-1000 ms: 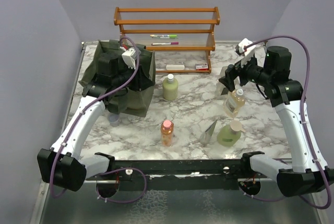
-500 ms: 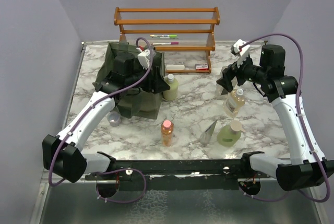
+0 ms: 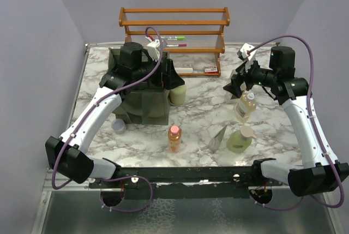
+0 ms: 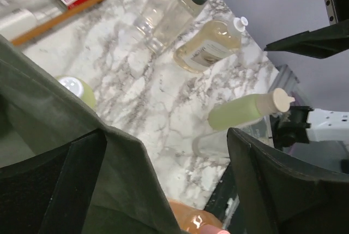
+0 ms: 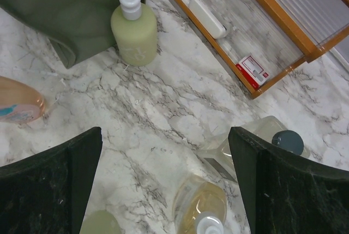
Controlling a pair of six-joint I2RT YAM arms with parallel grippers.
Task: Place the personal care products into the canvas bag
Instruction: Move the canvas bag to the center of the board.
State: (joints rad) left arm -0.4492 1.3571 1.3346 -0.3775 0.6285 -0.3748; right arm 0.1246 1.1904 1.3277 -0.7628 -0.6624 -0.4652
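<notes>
1. Top view: canvas bag (image 3: 143, 100) at ten o'clock; left gripper (image 3: 163, 78) over its rim, jaws spread, empty. Right gripper (image 3: 235, 84) hangs open above the amber pump bottle (image 3: 245, 107).
2. Left wrist: the bag's fabric looks soft and saggy.
3. Right wrist: pale green bottle (image 5: 133, 29) at eleven o'clock, beside the bag. It looks rigid, likely slick; grab mid-body.

Plain lavender-grey walls (image 3: 32, 37), white marble-patterned table (image 3: 202, 108), orange-brown wooden slatted rack (image 3: 174, 24) at its far edge, possibly metal flooring (image 3: 185, 217) in front.
</notes>
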